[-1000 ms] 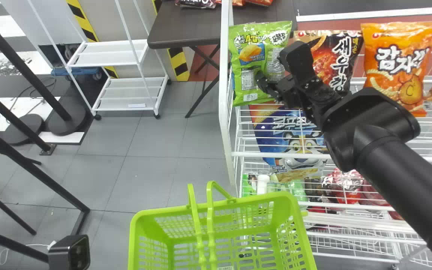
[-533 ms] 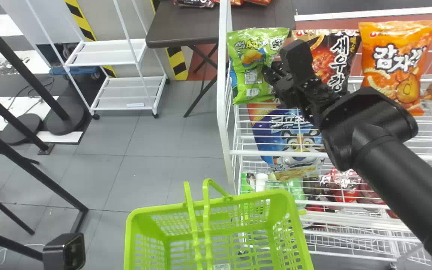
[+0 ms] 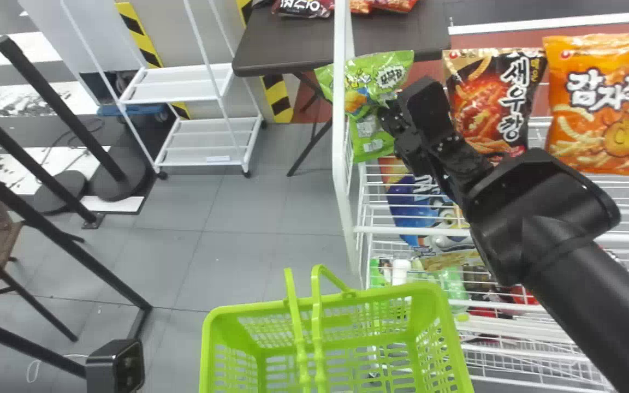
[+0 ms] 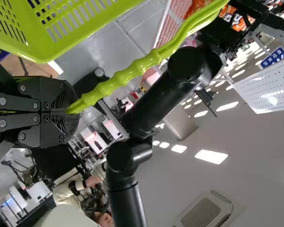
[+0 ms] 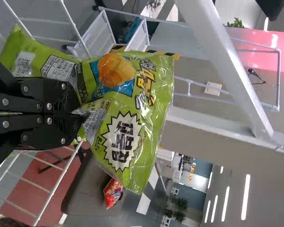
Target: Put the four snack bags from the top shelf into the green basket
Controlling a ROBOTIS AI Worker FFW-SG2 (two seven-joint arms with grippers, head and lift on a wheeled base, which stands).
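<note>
My right gripper [image 5: 73,114], closed, pinches green bag [image 5: 128,106] beside shelf frame [image 3: 339,147]; left gripper [image 4: 68,113] clamps basket handle [image 4: 131,69]. Bag may snag frame, tug loose.

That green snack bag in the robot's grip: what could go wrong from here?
The right gripper pinches the green snack bag by a crumpled part, so it might slip out. The bag also reaches past the shelf's white side post and could snag there. Later, since the handles cross over the opening of the green basket, the bag might land on them.
</note>
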